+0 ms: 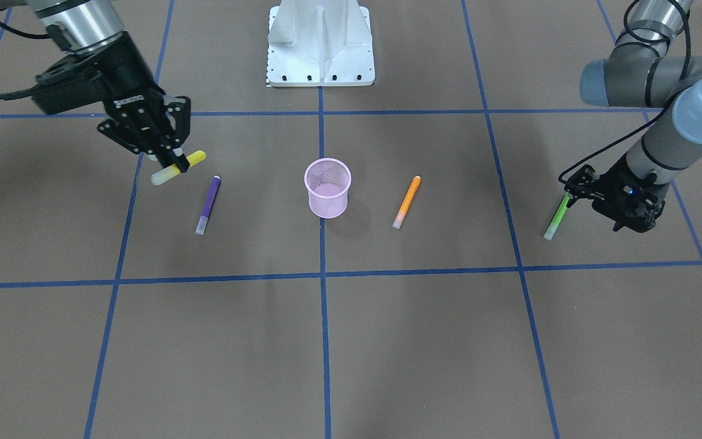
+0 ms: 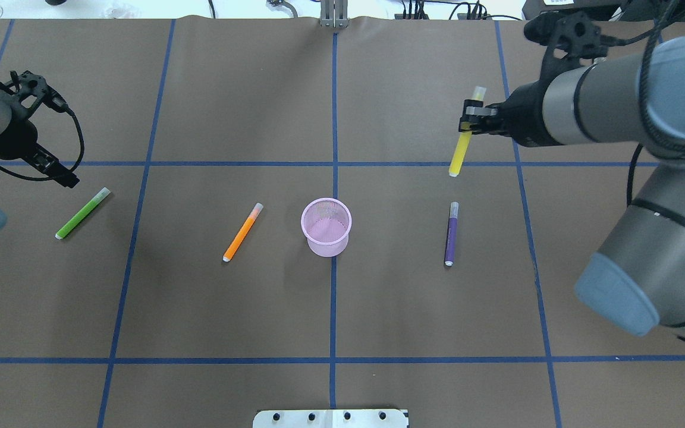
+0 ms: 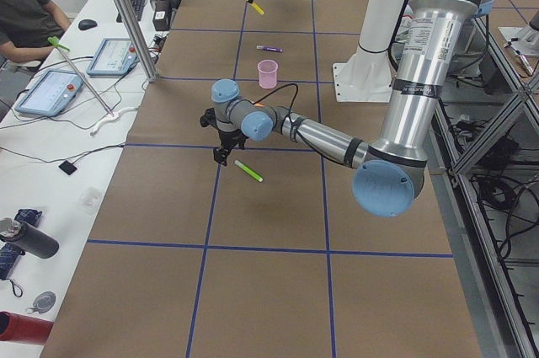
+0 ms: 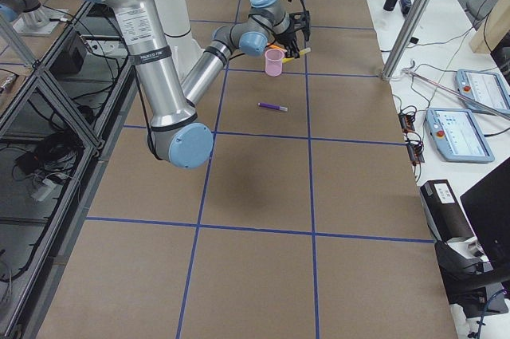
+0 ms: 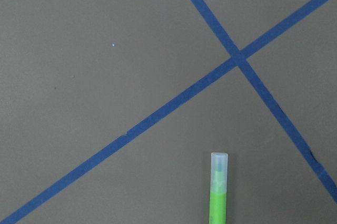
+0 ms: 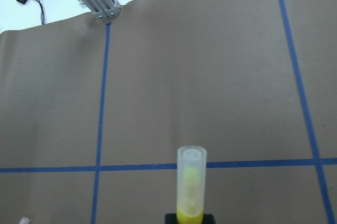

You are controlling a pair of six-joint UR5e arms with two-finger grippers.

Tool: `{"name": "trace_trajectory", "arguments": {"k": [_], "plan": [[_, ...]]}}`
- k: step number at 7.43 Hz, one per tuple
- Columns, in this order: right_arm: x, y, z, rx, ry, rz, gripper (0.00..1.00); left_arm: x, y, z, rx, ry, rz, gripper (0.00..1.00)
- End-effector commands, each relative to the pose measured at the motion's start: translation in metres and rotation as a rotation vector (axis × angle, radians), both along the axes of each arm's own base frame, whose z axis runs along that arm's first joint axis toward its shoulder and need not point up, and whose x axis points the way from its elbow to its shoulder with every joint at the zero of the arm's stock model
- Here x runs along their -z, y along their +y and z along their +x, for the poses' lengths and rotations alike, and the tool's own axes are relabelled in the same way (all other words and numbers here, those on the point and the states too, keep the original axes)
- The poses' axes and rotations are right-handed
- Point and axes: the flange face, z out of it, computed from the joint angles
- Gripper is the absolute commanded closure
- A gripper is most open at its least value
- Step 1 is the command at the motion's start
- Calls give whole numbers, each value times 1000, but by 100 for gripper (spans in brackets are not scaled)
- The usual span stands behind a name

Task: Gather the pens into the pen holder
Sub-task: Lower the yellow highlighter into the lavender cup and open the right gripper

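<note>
The left tool (image 2: 66, 176) hangs low over the counter (image 2: 330, 309) at its far left end. Its fingers are wide open, though its own wrist camera shows none of them. Just beside its tip, not touching it, lies the green pen (image 2: 82, 213). The pen is flat on the counter, with its pale cap nearest the tool and its body running away from it at a slant. In the left wrist view only the capped end shows, at the bottom edge near a crossing of blue tape lines.

Further from the left tool, toward the middle, the orange pen (image 2: 241, 233) lies flat on the counter. It is tilted much like the green one and sits apart from both tools.

The pen holder (image 2: 326, 241), a pink mesh cup, stands upright on the centre tape line between the two tools. It is well apart from each and somewhat nearer the right one.

On the right tool's side of the holder, the purple pen (image 2: 451, 233) lies flat on the counter. It sits near the yellow pen's lower end and clear of the tool.

The right tool (image 2: 468, 119) is closed narrow on the yellow pen (image 2: 460, 148), gripping it close to where cap meets body. The pale cap sticks out one side of the fingers and the longer yellow body out the other. The pen is held off the counter, away from the holder.
</note>
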Motion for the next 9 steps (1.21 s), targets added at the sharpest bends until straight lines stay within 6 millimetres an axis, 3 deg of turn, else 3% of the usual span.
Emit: {"name": "trace_trajectory", "arguments": {"k": [1,2,3,5,7,9], "plan": [[37,41,-92,-85,-36,24,100,-1,2,-1,-1,1,-4,0],[46,53,-132,-129,-31,38,100,-6,5,2,-19,23,-37,0],[51,52,-152,-143,-27,32,100,-9,9,1,-28,34,-54,0],[53,48,-181,-196,-26,1,100,-6,5,3,-24,27,-51,0],[50,53,-191,-191,-15,1,100,-3,6,8,-32,26,-43,0],[34,55,-210,-182,29,-2,100,-2,9,13,-41,29,-42,1]]}}
